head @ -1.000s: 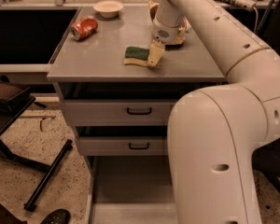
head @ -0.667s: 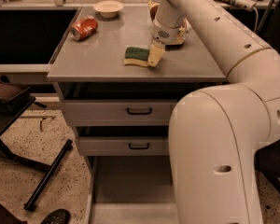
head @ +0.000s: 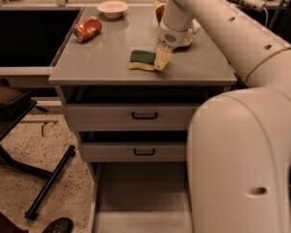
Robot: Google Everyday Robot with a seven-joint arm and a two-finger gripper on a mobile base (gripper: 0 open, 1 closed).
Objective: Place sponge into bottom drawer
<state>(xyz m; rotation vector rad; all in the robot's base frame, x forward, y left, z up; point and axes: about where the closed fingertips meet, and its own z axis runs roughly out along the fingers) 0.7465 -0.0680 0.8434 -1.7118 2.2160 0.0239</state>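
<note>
The white hand [head: 163, 57], its grip impossible to tell, stays at the right end of the green-topped yellow foam sponge [head: 141, 59] on the grey desk [head: 106, 47], so the shallow grey bottom drawer [head: 140, 198] still waits.

The gripper [head: 162, 58] hides the right end of the sponge [head: 141, 58]; the arm [head: 242, 154] covers the right part of the bottom drawer [head: 136, 198].

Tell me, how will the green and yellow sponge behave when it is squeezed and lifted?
The sponge will probably squash and bend, since its pale lower layer looks like soft foam. It is likely light for its size, and because it lies flat on the cabinet top, it should not roll. The hand is at its right edge.
</note>
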